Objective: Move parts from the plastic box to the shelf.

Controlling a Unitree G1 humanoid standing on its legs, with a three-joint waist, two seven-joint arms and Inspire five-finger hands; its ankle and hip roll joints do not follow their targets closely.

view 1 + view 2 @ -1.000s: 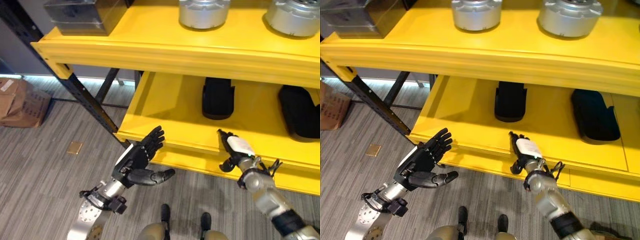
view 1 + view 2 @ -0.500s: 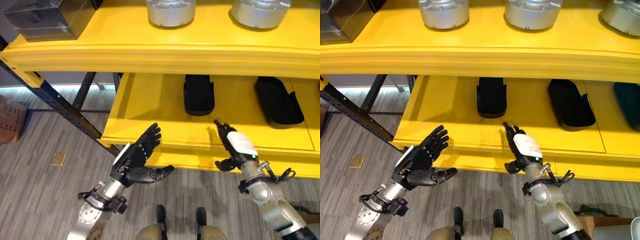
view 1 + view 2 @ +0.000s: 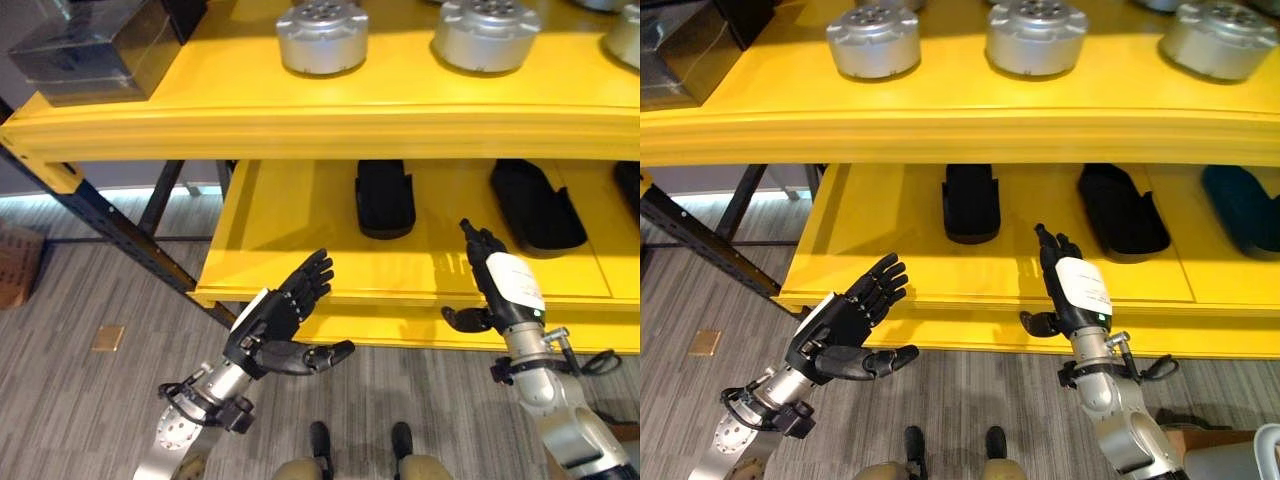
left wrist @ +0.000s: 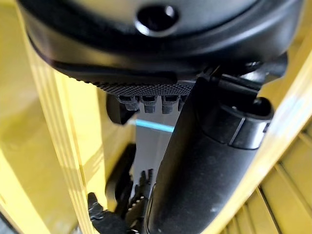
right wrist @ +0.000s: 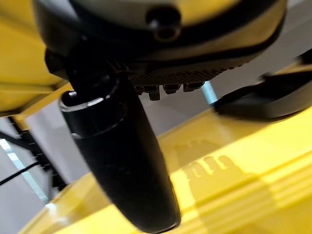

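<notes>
Yellow shelf [image 3: 300,275] lies just ahead of both hands; right hand [image 3: 500,285] nearer, left hand [image 3: 280,315] short, fingers spread, empty.

Two-tier shelf [image 3: 330,125] across the far side; floor [image 3: 90,400] in front, near.

Upper tier — three round metal parts in a row: left part [image 3: 873,40], middle part [image 3: 1037,37], right part [image 3: 1219,40]. A boxy block [image 3: 95,55] sits at the tier's far left end, well apart from the row.

Lower tier [image 3: 890,250], set beneath the upper one — three dark flat parts side by side toward the back: left one [image 3: 971,203], middle one [image 3: 1123,210], right one [image 3: 1244,208] at the edge.

Left hand [image 3: 275,325] hangs just before the lower tier's front lip, left of centre. Right hand [image 3: 1072,290] rises in front of that lip, between the left and middle dark parts but nearer. A slanted rack post [image 3: 110,215] runs down left of the lower tier.
</notes>
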